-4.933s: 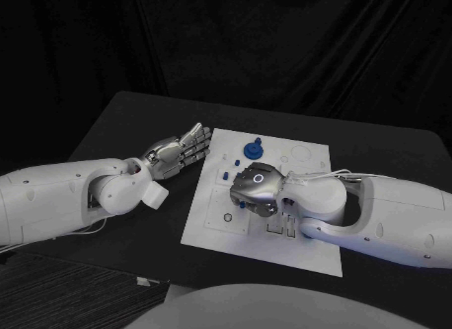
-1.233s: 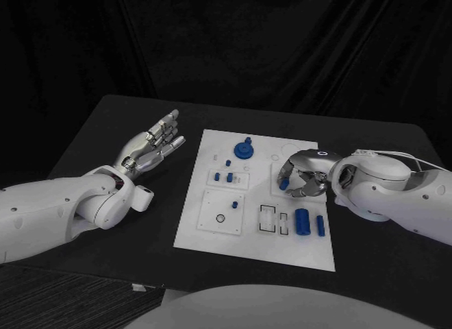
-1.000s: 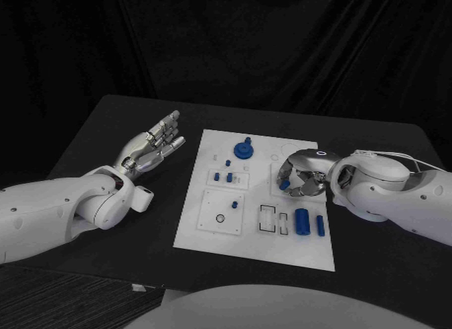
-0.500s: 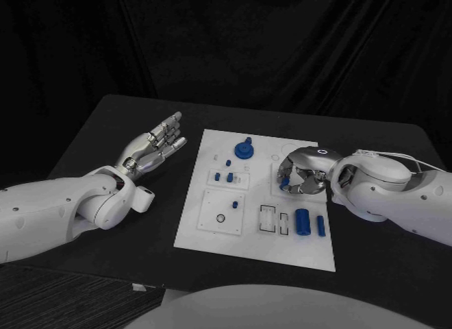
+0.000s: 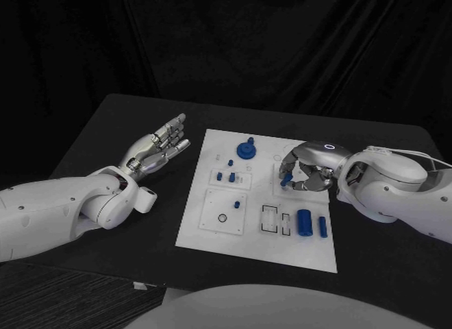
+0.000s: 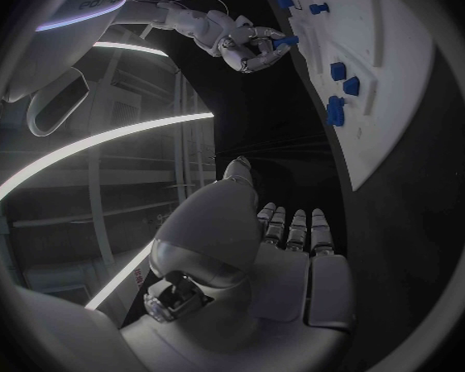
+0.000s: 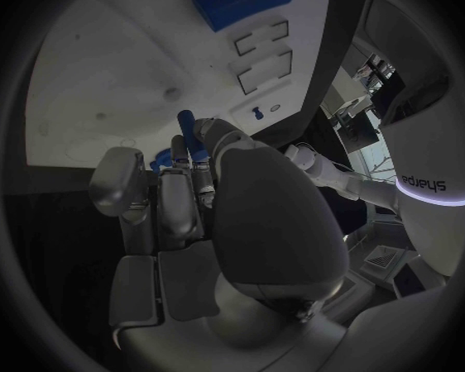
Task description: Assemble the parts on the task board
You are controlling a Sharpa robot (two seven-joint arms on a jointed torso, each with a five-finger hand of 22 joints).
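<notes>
The white task board (image 5: 254, 241) lies mid-table. My right hand (image 5: 309, 166) hovers over its right half and pinches a small blue peg (image 5: 287, 179) in its fingertips; the same peg (image 7: 187, 129) shows between the fingers in the right wrist view and again (image 6: 285, 40) in the left wrist view. My left hand (image 5: 162, 147) is held palm sideways with its fingers apart, empty, just off the board's left edge. A blue knob (image 5: 248, 149) stands at the board's far end. Small blue pegs (image 5: 226, 176) stand left of centre. Two blue cylinders (image 5: 304, 221) lie near the right edge.
Rectangular slots (image 5: 272, 217) and a dark ring (image 5: 222, 218) mark the board's near half. Black table (image 5: 118, 123) runs round the board, with bare room on the left and at the front. The large blue cylinder (image 7: 241, 0) lies nearer to me than my right hand.
My right hand has shifted right, keeping the blue peg. Earlier it was over the board's middle. The left hand has barely moved.
</notes>
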